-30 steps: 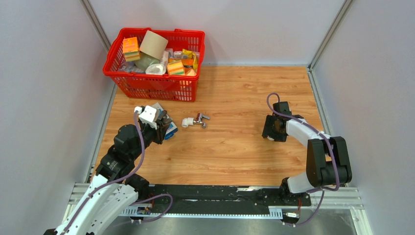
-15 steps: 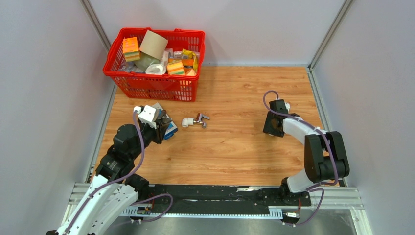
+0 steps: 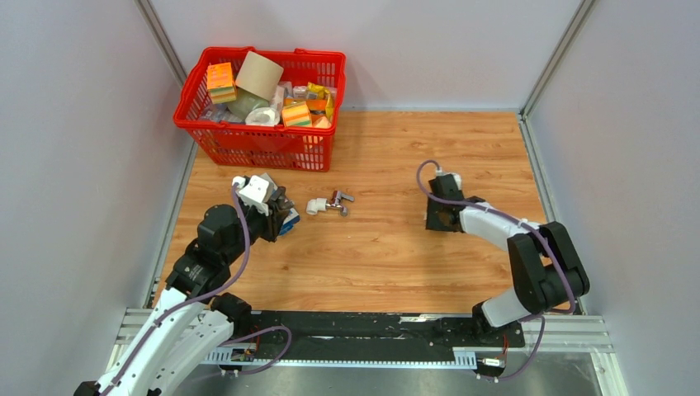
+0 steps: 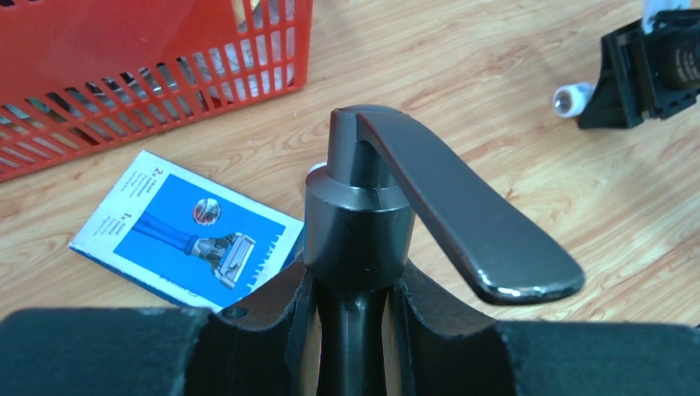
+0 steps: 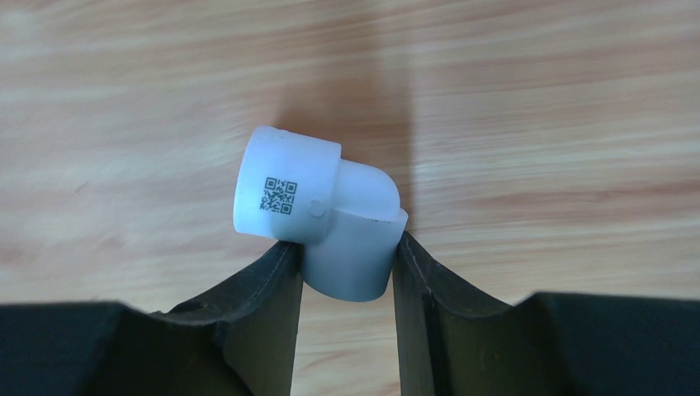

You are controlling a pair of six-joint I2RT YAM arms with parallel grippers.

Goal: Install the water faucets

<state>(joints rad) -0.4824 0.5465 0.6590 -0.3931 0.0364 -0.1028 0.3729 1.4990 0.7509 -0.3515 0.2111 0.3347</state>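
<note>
**Faucet parts gripped by both arms**

The dark grey faucet [image 4: 429, 198] is pinched by its stem between the left jaws, with its lever handle pointing away. The blue-and-white box [image 4: 186, 231] lies flat on the desk [image 3: 396, 256] near the red basket [image 3: 272, 53]. A white elbow fitting [image 5: 305, 194] is clamped between the right jaws. The chrome faucet [image 3: 337, 200], joined to a second white elbow [image 3: 314, 206], is seen lying on the desk between the two arms.

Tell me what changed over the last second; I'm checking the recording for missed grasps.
The right end effector swung left and closed on the white elbow. The left end effector shifted only slightly, holding the dark faucet. Chrome faucet, box and basket stayed put.
</note>
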